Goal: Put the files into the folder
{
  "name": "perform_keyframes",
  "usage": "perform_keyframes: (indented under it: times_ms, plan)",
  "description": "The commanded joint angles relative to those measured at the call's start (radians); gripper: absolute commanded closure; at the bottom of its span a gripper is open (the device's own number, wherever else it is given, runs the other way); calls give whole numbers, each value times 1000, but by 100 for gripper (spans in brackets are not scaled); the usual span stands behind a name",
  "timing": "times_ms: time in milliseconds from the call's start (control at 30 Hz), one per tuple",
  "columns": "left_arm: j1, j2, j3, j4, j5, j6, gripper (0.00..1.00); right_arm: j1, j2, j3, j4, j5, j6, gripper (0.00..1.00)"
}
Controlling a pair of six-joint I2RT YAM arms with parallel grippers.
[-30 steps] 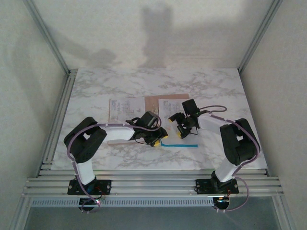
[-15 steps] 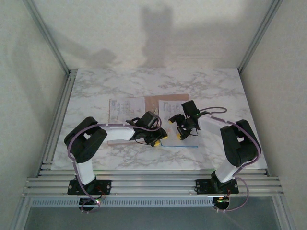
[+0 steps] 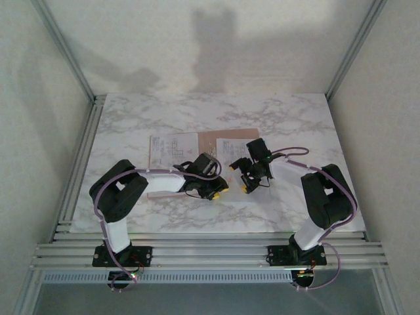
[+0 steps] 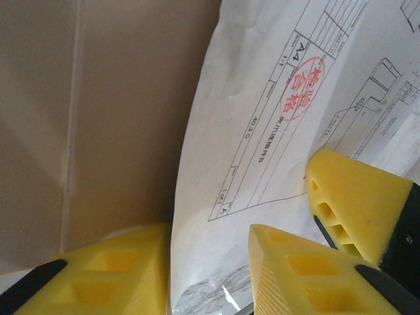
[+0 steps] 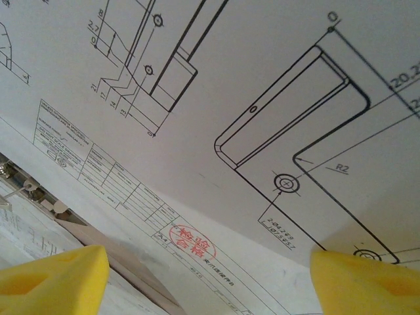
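- Top view: on the marble table (image 3: 131, 118), the folder (image 3: 210, 136) lies flat at mid-table with the files (image 3: 172, 147) spread across it, white sheets to left and right. The left gripper (image 3: 218, 190) and right gripper (image 3: 247, 178) sit low at the papers' near edge, just beside each other.
- Left wrist: the left gripper's jaws stand partly open with the edge of a printed sheet (red stamp on it) between them. Whether they pinch it is hard to tell.
- Right wrist: the yellow fingers (image 5: 52, 282) are spread wide over a drawing sheet, holding nothing.
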Motion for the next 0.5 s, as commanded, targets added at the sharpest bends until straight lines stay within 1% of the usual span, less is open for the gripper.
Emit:
perform_keyframes:
  times_ms: [0, 167, 467]
  plan:
    - [-9, 19, 21, -24, -2, 6, 67, 9, 6, -29, -114, 61, 10, 17]
    - [-10, 21, 26, -34, -5, 12, 68, 9, -4, -33, -118, 77, 28, 17]
    - [-9, 19, 32, -45, -6, 18, 82, 9, 15, -4, -111, 72, 24, 16]
